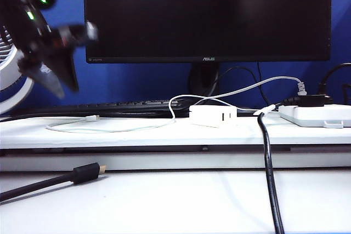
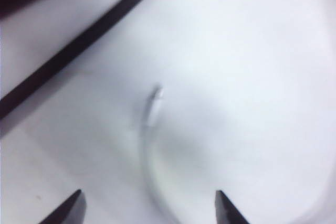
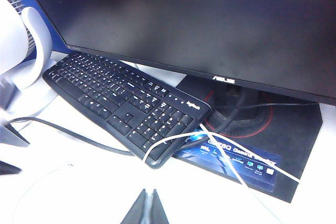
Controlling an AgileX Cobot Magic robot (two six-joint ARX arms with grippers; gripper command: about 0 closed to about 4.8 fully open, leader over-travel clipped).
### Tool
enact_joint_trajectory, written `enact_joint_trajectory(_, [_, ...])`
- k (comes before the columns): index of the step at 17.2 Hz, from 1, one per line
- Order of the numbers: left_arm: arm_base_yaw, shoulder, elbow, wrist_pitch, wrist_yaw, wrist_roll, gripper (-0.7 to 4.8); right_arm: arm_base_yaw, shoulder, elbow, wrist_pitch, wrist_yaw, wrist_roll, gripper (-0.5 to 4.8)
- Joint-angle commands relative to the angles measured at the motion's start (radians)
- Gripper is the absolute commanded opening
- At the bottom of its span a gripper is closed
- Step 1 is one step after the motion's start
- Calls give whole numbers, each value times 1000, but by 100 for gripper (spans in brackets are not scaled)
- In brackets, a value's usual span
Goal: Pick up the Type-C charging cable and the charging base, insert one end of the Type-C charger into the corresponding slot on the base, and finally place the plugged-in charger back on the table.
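The Type-C charging cable (image 1: 109, 130) lies in a long white loop on the table (image 1: 164, 135), its small plug (image 1: 92, 118) at the left end. In the left wrist view the plug (image 2: 156, 95) and the blurred cable lie on the white surface just ahead of my left gripper (image 2: 149, 205), which stands open and empty. In the exterior view that left gripper (image 1: 57, 80) hangs blurred above the table's left end, up and left of the plug. The charging base (image 1: 213, 116) sits mid-table. My right gripper (image 3: 149, 205) is shut and empty over white table; it is hidden from the exterior view.
A monitor (image 1: 208, 15) and black keyboard (image 3: 126, 103) stand behind. A white power strip (image 1: 318, 114) sits at right with a thick black cable (image 1: 269, 173) hanging forward. A black gold-tipped cable (image 1: 82, 173) lies front left. A white fan (image 1: 11, 75) is far left.
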Motion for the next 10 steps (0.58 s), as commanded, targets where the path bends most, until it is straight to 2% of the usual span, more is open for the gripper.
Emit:
enact_joint_trajectory(1, [18, 37, 77, -67, 77, -26, 324, 1, -3, 5, 11, -6, 0, -6])
enact_joint_trajectory(6, [-23, 150, 165, -94, 17, 18, 323, 1, -3, 5, 11, -6, 0, -6])
enact_joint_trajectory(10, [-83, 185, 166, -93, -113, 109, 323, 1, 1, 5, 13, -5, 0, -6])
